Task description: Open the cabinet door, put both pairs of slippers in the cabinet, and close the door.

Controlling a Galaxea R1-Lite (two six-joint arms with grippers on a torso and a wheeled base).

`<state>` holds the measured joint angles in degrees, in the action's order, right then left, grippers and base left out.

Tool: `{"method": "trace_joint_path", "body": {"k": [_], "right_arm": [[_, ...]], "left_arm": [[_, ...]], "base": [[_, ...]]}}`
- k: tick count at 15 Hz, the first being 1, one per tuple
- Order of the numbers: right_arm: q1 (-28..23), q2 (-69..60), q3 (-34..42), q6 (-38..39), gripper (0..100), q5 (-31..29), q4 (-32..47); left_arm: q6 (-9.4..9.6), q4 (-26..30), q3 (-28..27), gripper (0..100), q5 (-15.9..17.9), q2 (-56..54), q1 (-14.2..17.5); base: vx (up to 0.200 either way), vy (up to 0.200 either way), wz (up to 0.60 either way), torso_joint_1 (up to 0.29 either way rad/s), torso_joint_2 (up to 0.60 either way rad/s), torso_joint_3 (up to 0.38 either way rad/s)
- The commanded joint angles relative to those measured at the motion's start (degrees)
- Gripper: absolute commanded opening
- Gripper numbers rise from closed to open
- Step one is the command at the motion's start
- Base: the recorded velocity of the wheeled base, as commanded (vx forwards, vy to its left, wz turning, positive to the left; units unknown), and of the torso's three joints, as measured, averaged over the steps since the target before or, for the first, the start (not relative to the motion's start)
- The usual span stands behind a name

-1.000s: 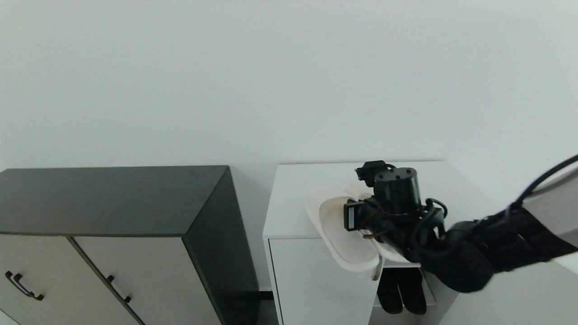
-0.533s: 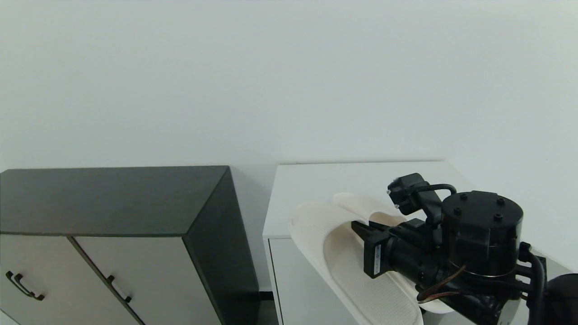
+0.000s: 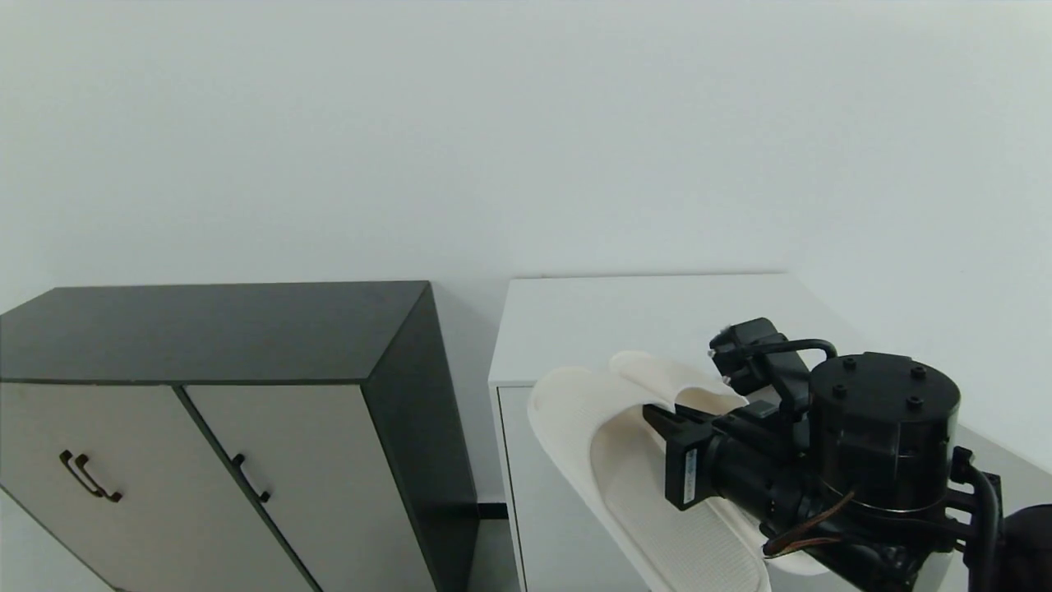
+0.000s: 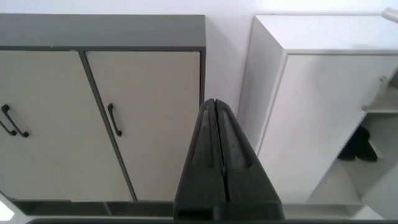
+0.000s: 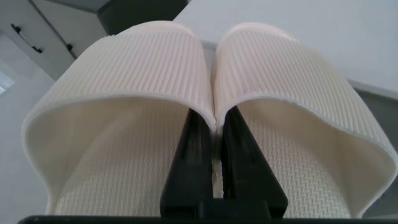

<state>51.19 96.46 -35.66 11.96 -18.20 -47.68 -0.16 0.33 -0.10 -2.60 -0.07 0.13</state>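
Dark cabinet point(image 3: 214, 329) far left, both doors shut. Left gripper point(image 4: 216, 109) faces the two cabinet fronts, fingers pressed together on nothing. White cabinet point(image 3: 641, 312) stands just beside the dark one; its right part is open, with a black pair of slippers point(image 4: 360, 146) on a shelf inside. White pair of slippers point(image 3: 608, 444) is in the air before the white cabinet's front, side by side and touching. Right gripper point(image 3: 662, 415) is clenched on their two inner strap edges, pinched together. They look light, soft, bendy, ribbed so not slippery, not fragile. The strap pinch is probably the best hold; the heels hang unsupported and may flop or snag the shelf edge
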Motion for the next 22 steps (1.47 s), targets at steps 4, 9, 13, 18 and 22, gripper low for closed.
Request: {"method": "trace_joint_path", "body": {"k": [4, 9, 13, 18, 22], "right_arm": [[0.0, 0.6, 0.4, 0.0, 0, 0.1, -0.8], [-0.1, 0.7, 0.8, 0.0, 0, 0.1, -1.7], [-0.1, 0.7, 0.9, 0.0, 0, 0.0, -2.2], [-0.3, 0.7, 1.5, 0.0, 0, 0.0, -2.2], [-0.3, 0.7, 1.5, 0.0, 0, 0.0, -2.2]], "left_arm": [[-0.02, 0.0, 0.0, 0, 0.0, 0.1, 0.0], [-0.02, 0.0, 0.0, 0, 0.0, 0.1, 0.0], [-0.02, 0.0, 0.0, 0, 0.0, 0.1, 0.0], [-0.02, 0.0, 0.0, 0, 0.0, 0.1, 0.0], [-0.02, 0.0, 0.0, 0, 0.0, 0.1, 0.0]], "base": [[0.000, 0.000, 0.00, 0.000, 0.00, 0.000], [0.000, 0.000, 0.00, 0.000, 0.00, 0.000], [0.000, -0.200, 0.00, 0.000, 0.00, 0.005], [0.000, -0.200, 0.00, 0.000, 0.00, 0.000], [0.000, -0.200, 0.00, 0.002, 0.00, 0.002]]}}
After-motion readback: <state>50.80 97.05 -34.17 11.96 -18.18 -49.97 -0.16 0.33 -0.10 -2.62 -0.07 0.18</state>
